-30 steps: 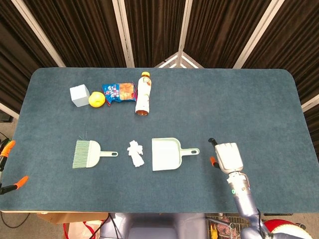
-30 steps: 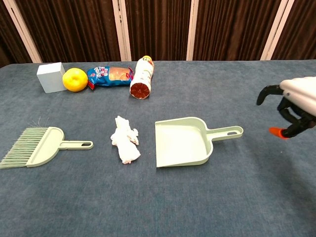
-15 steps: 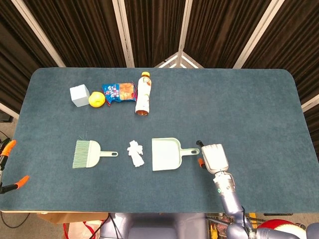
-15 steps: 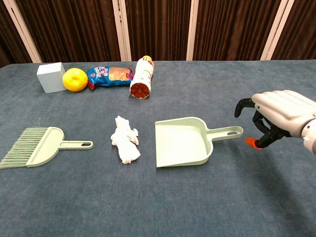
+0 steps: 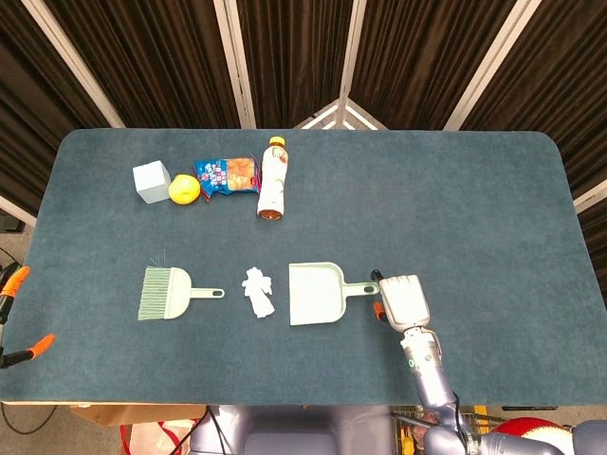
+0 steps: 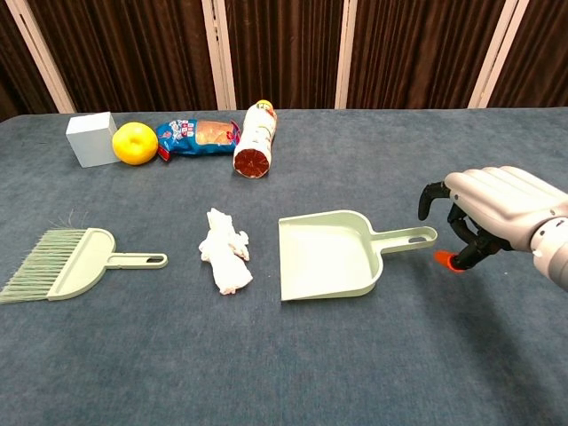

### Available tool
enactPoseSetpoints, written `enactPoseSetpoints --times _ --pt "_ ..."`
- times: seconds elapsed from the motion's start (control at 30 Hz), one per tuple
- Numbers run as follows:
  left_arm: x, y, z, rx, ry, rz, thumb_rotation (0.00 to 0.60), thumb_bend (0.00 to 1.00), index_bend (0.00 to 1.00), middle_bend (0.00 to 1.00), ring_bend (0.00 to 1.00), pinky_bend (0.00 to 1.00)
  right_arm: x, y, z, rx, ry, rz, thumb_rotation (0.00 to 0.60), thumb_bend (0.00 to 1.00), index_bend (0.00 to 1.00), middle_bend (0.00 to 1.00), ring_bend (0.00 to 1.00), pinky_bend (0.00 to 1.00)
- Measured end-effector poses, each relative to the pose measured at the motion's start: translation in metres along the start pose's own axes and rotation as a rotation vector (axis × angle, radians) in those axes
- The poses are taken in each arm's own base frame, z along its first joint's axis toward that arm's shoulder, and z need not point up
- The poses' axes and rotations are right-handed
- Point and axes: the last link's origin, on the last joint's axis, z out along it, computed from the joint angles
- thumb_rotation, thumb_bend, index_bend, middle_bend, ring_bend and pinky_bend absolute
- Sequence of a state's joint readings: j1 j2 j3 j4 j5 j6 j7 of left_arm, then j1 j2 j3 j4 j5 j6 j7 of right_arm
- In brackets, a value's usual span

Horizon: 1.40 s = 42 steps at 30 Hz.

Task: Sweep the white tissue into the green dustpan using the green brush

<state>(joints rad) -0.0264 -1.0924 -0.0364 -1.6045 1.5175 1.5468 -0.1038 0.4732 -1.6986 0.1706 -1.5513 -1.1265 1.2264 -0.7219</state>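
Observation:
The green dustpan (image 5: 317,294) (image 6: 327,255) lies mid-table, its handle pointing right. A crumpled white tissue (image 5: 257,292) (image 6: 224,249) sits just left of the pan's mouth. Further left lies the green brush (image 5: 164,292) (image 6: 62,264), bristles to the left. My right hand (image 5: 401,300) (image 6: 493,213) hovers palm down just past the tip of the dustpan handle, fingers curved and apart, holding nothing. My left hand shows only in the head view.
Along the far left stand a white cube (image 5: 151,181) (image 6: 91,138), a yellow fruit (image 5: 184,190) (image 6: 134,144), a snack bag (image 5: 227,175) (image 6: 198,136) and a bottle on its side (image 5: 272,177) (image 6: 255,139). The orange fingertips of my open left hand hover at the table's left edge.
My right hand has travelled left across the table and now sits right at the end of the dustpan handle. Dustpan, tissue and brush have not moved.

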Motion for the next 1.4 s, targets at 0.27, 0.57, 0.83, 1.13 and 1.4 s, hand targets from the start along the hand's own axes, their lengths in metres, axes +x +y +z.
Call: enactPoseSetpoints --times 0.27,0.57,0.83,1.13,1.4 --pt "0.0 0.0 0.001 0.002 0.0 0.0 0.6 0.0 0.0 0.0 0.0 0.0 -0.003 -0.008 0.0 0.009 -0.011 0.007 0.6 0.33 0.38 0.83 0.84 0.86" --pt "0.0 0.0 0.001 0.005 -0.002 -0.001 0.6 0.0 0.0 0.0 0.0 0.0 -0.018 -0.013 0.018 0.003 -0.006 0.005 0.6 0.33 0.38 0.83 0.84 0.86" --pt "0.0 0.0 0.0 0.002 0.0 -0.002 0.6 0.0 0.0 0.0 0.0 0.0 -0.016 -0.012 0.016 0.007 -0.009 0.016 0.6 0.45 0.51 0.83 0.84 0.86" --pt "0.0 0.001 0.0 0.004 0.0 -0.003 0.6 0.0 0.0 0.0 0.0 0.0 -0.01 -0.012 0.015 0.016 0.003 0.014 0.6 0.5 0.67 0.84 0.84 0.86" --pt "-0.002 0.005 0.004 0.014 -0.014 -0.034 0.6 0.0 0.0 0.0 0.0 0.01 0.003 0.0 0.016 0.019 0.058 -0.036 0.6 0.5 0.67 0.84 0.84 0.86"
